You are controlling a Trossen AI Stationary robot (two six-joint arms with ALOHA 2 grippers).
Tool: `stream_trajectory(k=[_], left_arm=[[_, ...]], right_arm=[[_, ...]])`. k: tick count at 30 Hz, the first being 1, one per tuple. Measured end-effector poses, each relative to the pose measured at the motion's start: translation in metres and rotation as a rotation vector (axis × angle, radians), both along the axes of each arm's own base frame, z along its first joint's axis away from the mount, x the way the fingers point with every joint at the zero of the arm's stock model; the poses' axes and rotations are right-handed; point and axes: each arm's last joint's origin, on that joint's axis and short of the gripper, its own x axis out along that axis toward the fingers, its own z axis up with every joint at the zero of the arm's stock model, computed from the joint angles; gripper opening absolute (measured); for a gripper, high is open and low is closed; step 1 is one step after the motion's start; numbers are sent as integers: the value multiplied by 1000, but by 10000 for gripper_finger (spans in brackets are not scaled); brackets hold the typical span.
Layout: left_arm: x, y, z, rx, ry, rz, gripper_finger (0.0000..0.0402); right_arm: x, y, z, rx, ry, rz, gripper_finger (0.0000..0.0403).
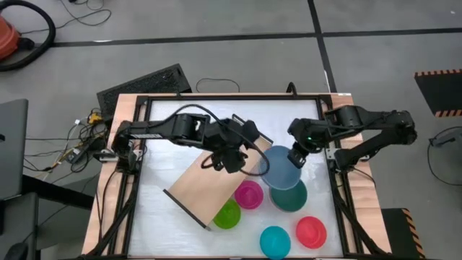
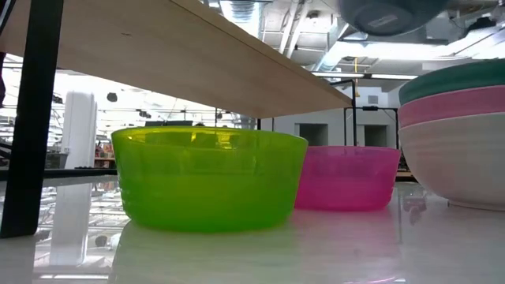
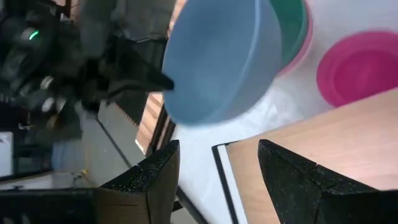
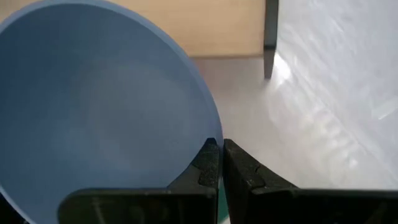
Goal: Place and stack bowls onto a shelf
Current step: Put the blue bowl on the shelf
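White tabletop (image 1: 159, 217), glossy, framed in black rails, grey floor beyond. Blue bowl (image 1: 280, 167): round smooth plastic, lifted clear of the surface, pinched by its rim in the right gripper (image 1: 296, 159), fingers closed tight on the edge; it hangs beside the shelf's end, partly covering the teal bowl (image 1: 290, 198). Teal bowl tops a pink (image 2: 454, 102) and cream white (image 2: 458, 162) stack, cut off in the low view. Shelf (image 1: 206, 189): light-wood board lying diagonally, black end frames. Left gripper (image 1: 229, 160): above the board, fingers apart, empty. Magenta bowl (image 1: 249, 194) and lime green bowl (image 1: 227, 214) sit against the shelf's edge; cyan bowl (image 1: 275, 241) and red bowl (image 1: 311, 231) stand nearer the front.
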Motion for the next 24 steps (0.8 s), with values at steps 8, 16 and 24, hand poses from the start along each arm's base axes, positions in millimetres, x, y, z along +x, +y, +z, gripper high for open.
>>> stream_trajectory(k=[8, 16, 24], left_arm=[[12, -7, -15, 85, 44, -51, 204], [18, -12, -25, 139, 76, -75, 203], [23, -15, -36, 222, 120, -77, 197]], right_arm=[[20, -9, 2, -42, 41, 34, 26], [27, -18, 14, -60, 21, 36, 26], [29, -19, 19, -71, 1, 51, 26]])
